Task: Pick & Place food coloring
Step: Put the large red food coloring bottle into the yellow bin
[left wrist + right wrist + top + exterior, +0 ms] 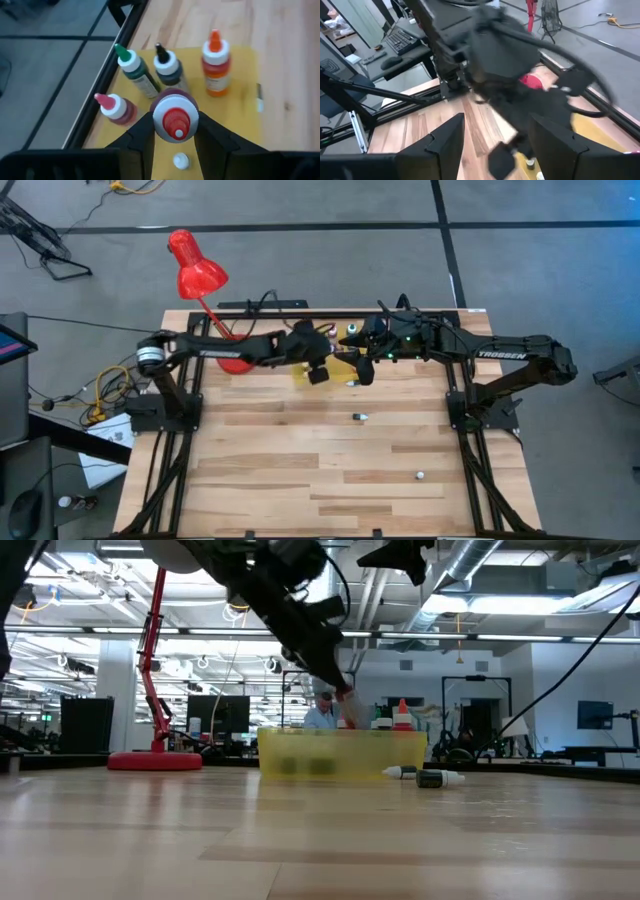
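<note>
Meanwhile, the left gripper (175, 131) is clamped on a red-capped food coloring bottle (175, 117) over the yellow mat (240, 105), where four bottles (216, 62) stand upright. Beside it, the right gripper (495, 142) hovers, fingers apart and empty. Two more bottles (360, 417) lie on the table (300, 470).

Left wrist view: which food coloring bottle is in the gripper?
The red-capped bottle, clamped between the left gripper fingers. The green-tipped, black-tipped, orange and pink-tipped bottles stand free on the yellow mat.
</note>
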`<action>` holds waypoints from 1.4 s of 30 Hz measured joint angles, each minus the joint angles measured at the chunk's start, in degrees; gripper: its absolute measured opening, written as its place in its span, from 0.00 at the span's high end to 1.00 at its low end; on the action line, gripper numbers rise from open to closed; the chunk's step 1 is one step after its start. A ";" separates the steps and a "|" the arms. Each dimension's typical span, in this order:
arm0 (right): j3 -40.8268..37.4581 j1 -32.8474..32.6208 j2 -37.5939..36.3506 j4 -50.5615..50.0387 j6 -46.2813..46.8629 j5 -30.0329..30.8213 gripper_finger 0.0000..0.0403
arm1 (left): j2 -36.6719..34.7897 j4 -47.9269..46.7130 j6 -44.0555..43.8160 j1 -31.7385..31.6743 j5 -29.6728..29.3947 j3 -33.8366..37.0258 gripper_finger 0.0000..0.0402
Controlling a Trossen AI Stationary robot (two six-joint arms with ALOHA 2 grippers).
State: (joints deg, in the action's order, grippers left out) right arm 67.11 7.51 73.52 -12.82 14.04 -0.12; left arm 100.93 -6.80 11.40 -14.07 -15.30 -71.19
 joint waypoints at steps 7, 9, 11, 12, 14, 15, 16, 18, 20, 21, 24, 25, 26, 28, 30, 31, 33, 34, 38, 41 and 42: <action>0.00 0.02 0.00 0.00 0.00 0.00 0.49 | 5.57 -2.65 -0.91 -3.70 1.04 -5.47 0.76; 0.00 0.00 0.00 -0.02 0.00 0.00 0.49 | 7.09 -3.66 -2.28 -4.43 1.06 -6.63 0.76; 0.00 0.02 0.00 0.00 0.00 0.00 0.49 | 8.53 -5.07 -3.78 -5.03 1.18 -7.33 0.76; 0.00 0.01 0.00 -0.01 0.00 0.00 0.49 | 9.23 -5.27 -4.37 -5.29 1.42 -7.56 0.76; -0.01 0.02 0.00 0.00 0.00 0.00 0.49 | 10.12 -5.50 -5.21 -5.69 2.21 -7.88 0.76; 0.00 0.02 0.00 -0.01 -0.01 0.00 0.49 | 10.34 -5.44 -5.72 -5.86 2.71 -7.88 0.76; 0.00 0.00 0.00 -0.02 0.00 0.00 0.49 | 10.52 -5.31 -6.08 -5.95 3.08 -7.93 0.76; -0.01 0.01 0.00 -0.01 0.00 0.00 0.49 | 10.68 -5.65 -6.58 -6.09 4.04 -7.94 0.76; 0.00 0.02 -0.01 0.00 0.00 0.00 0.49 | 10.68 -6.15 -6.60 -6.10 4.88 -7.94 0.76; 0.00 0.00 0.00 0.00 0.00 0.00 0.49 | 10.68 -6.18 -6.62 -6.09 5.31 -7.94 0.76; -0.02 0.02 0.00 0.00 0.00 0.00 0.49 | 10.68 -6.31 -6.64 -6.08 6.12 -7.94 0.76; 0.00 0.02 0.00 -0.02 -0.01 0.00 0.49 | 10.68 -6.40 -6.64 -6.08 6.09 -7.94 0.76; 0.00 0.00 0.00 -0.02 0.00 0.00 0.49 | 10.68 -6.69 -6.67 -6.08 6.11 -7.94 0.76; -0.02 0.00 0.00 0.00 0.00 0.00 0.49 | 10.68 -8.26 -6.69 -5.88 6.10 -7.94 0.75; 0.00 0.02 0.00 -0.02 0.00 0.00 0.49 | 10.68 -9.37 -6.67 -5.53 5.75 -8.01 0.73; -0.02 0.00 0.00 0.00 0.00 0.00 0.49 | 10.66 -9.72 -6.65 -5.32 5.14 -8.01 0.73; -0.01 0.01 0.00 -0.01 0.00 0.00 0.49 | 10.66 -9.96 -6.64 -5.09 3.76 -8.01 0.73; -0.01 0.01 0.00 -0.02 0.00 0.00 0.49 | 10.66 -10.05 -6.64 -5.07 3.33 -8.01 0.73; -0.02 0.00 0.00 -0.02 -0.02 0.00 0.49 | 10.66 -10.11 -7.65 -5.11 4.01 -8.01 0.73; -0.02 0.01 0.00 0.00 0.00 0.00 0.49 | 10.63 -10.18 -7.90 -5.18 4.34 -8.01 0.73; -0.02 0.00 0.00 -0.02 -0.01 0.00 0.49 | 10.62 -10.20 -7.96 -5.17 4.33 -8.01 0.73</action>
State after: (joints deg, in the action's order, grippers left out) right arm 67.09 7.51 73.52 -12.84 14.03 -0.12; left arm 111.55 -16.99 3.44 -19.23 -10.97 -79.20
